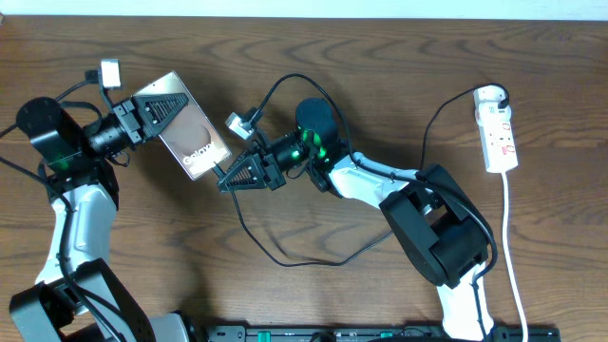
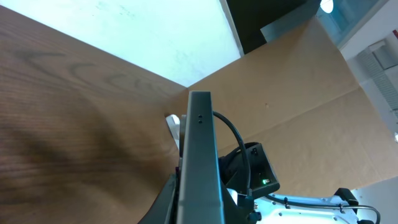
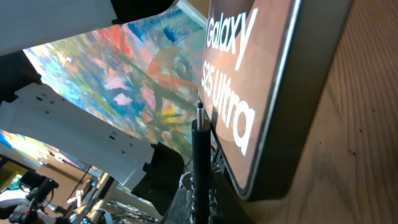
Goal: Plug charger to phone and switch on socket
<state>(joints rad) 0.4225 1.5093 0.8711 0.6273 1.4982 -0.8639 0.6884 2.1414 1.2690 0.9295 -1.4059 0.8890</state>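
Observation:
The bronze phone with white "Galaxy" lettering is held tilted in my left gripper, which is shut on its far end. In the left wrist view the phone shows edge-on between the fingers. My right gripper is shut on the charger plug, whose metal tip points up beside the phone's lettered end, close to it and not inserted. The thin black charger cable loops across the table. The white socket strip lies at the far right, away from both grippers.
A white cord runs from the socket strip down to the front edge. The small white block at the back left is my left wrist camera. A black rail lines the front edge. The right arm's base stands right of centre.

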